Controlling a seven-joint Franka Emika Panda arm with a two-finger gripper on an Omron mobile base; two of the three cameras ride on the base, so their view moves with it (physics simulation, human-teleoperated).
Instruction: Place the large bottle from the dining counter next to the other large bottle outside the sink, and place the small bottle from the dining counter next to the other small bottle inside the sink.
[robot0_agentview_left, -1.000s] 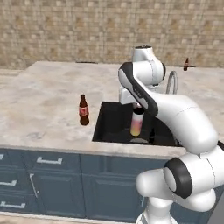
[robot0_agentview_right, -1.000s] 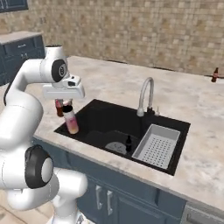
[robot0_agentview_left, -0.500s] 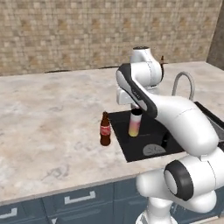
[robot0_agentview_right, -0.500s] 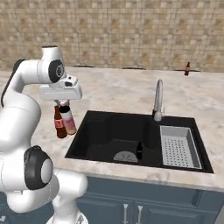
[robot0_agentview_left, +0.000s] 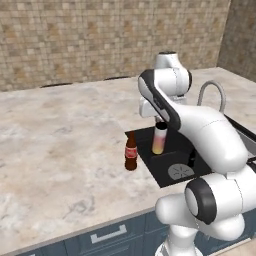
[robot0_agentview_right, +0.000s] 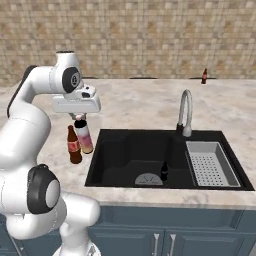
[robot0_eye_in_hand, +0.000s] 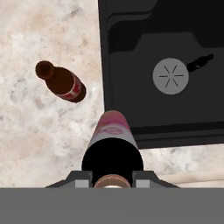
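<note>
The gripper (robot0_agentview_right: 80, 118) is seen clenched on the neck of the large pink-labelled bottle (robot0_agentview_right: 84, 137), which hangs straight below it, clear of the counter (robot0_agentview_right: 140, 102), over the counter strip at the near-left rim of the sink (robot0_agentview_right: 125, 160). The brown large bottle (robot0_agentview_right: 74, 145) stands upright on the counter just beside the carried one, on the side away from the basin. A knock is judged the chief risk: if the held bottle is lowered while drifting toward the brown one, that bottle could be tipped over. A second risk lies toward the basin: in the hand view the base of the held bottle (robot0_eye_in_hand: 113, 131) appears close to the sink's edge, so a set-down slightly off could leave it overhanging and let it topple in. Being held only by the neck, it could also swing or slip on a sudden stop. Counted: two large bottles near the gripper; one small dark bottle (robot0_agentview_right: 164, 171) inside the sink by the drain, well below and beyond the gripper; one further small bottle (robot0_agentview_right: 204, 76) far off on the back counter; one faucet (robot0_agentview_right: 185, 112); one drain rack (robot0_agentview_right: 210, 162).
</note>
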